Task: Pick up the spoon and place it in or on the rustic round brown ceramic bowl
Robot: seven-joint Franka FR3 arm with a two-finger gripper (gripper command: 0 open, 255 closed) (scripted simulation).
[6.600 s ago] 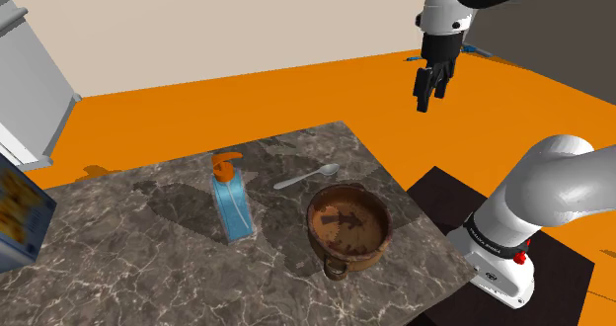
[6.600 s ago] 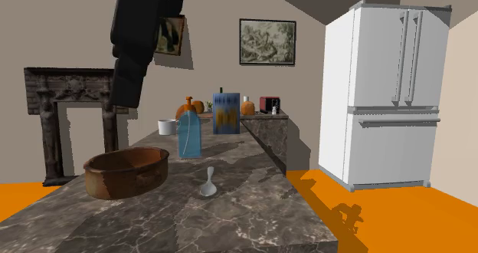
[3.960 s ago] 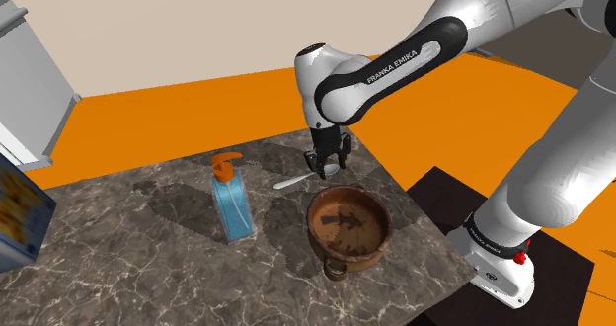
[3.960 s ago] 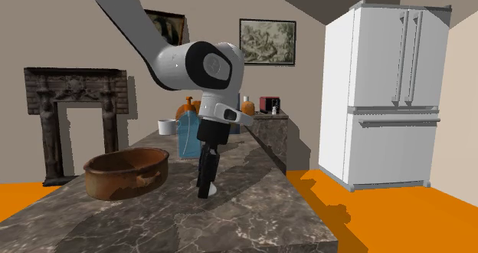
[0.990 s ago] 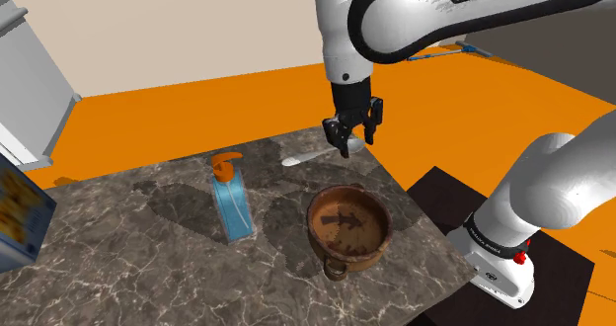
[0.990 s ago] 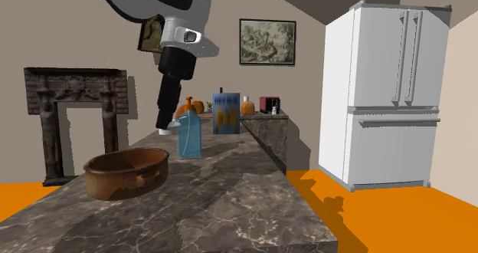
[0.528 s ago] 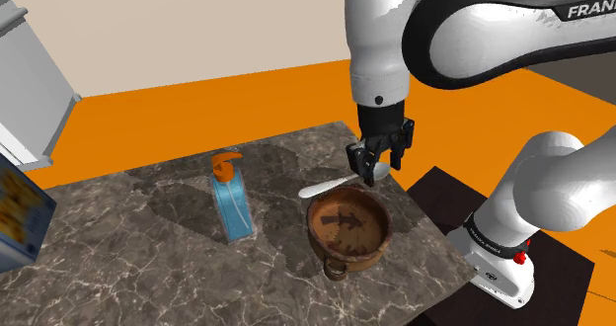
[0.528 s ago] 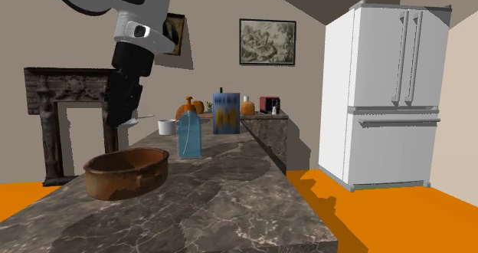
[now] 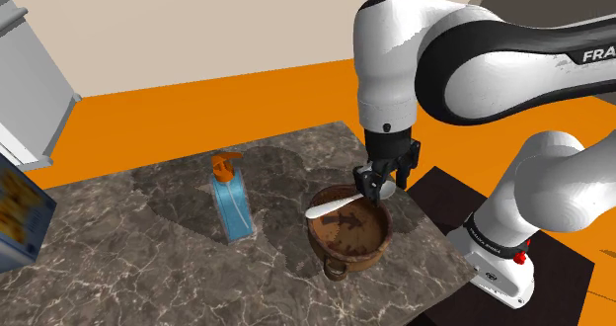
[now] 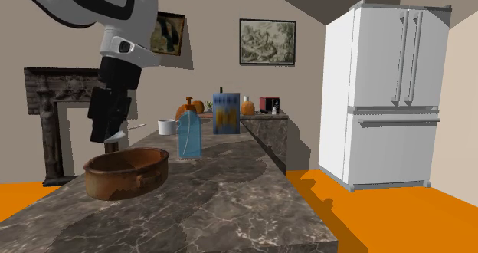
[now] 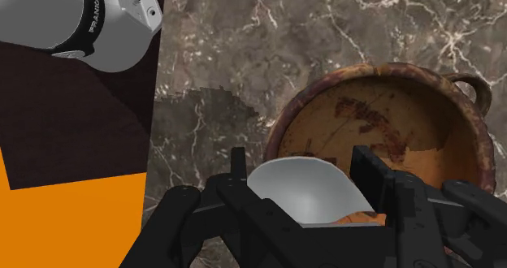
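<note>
- A white fridge (image 10: 387, 98) stands on the orange floor, well apart from the bench in the second exterior view.
- The dark marble bench (image 9: 128, 265) carries the bowl and a bottle; the wrist view shows its veined top (image 11: 219, 47) beside the bowl.
- The white arm (image 9: 434, 57) bends down from above, its wrist pointing straight at the bench near the edge closest to the stand.
- The round brown bowl (image 9: 336, 250) sits upright on the bench near that edge – a rough, mottled inside (image 11: 390, 120) and a small loop handle on its wall. From the second exterior view its wall (image 10: 126, 179) lies directly below the pincer.
- A blue bottle (image 9: 230, 201) with an orange pump stands upright on the shoulder view's left of the bowl, apart from it.
- The black pincer (image 9: 375, 186) hangs just above the bowl's opening, fingers partly closed and clamped on the spoon; the wrist view shows one finger (image 11: 237, 173) at each side of the spoon's scoop.
- The pale grey spoon (image 9: 331, 205) is off the bench – gripped at its scoop (image 11: 305, 189), handle sticking out level toward the shoulder view's left, over the bowl's rim.
</note>
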